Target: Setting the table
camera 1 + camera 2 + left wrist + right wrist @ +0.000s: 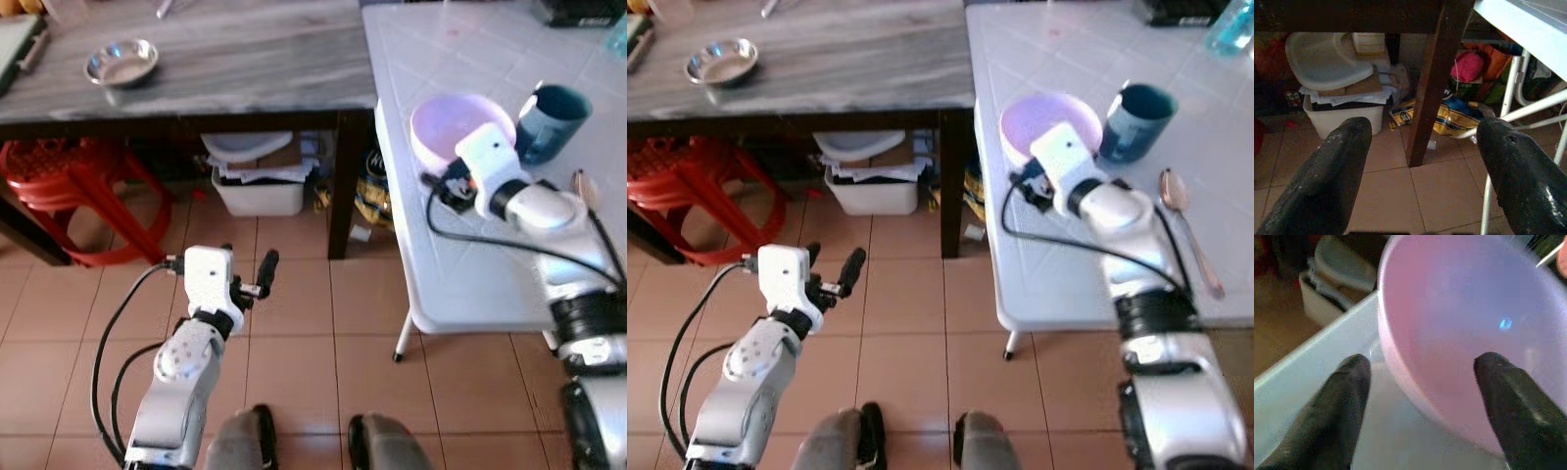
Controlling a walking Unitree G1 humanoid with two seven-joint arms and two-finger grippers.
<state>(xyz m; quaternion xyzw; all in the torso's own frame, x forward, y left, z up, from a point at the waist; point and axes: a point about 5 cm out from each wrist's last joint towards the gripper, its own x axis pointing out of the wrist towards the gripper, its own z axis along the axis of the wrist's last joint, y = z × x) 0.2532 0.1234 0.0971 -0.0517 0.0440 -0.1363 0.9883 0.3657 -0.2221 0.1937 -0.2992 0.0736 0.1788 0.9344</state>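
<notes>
White table: right gripper open astride pink bowl rim, beside teal mug; left gripper open, idle.

red plastic stools stacked under grey wood-grain desk | white storage bin piled with papers and pale lid beneath same desk | yellow-blue bag by dark desk leg | terracotta tile floor
</notes>
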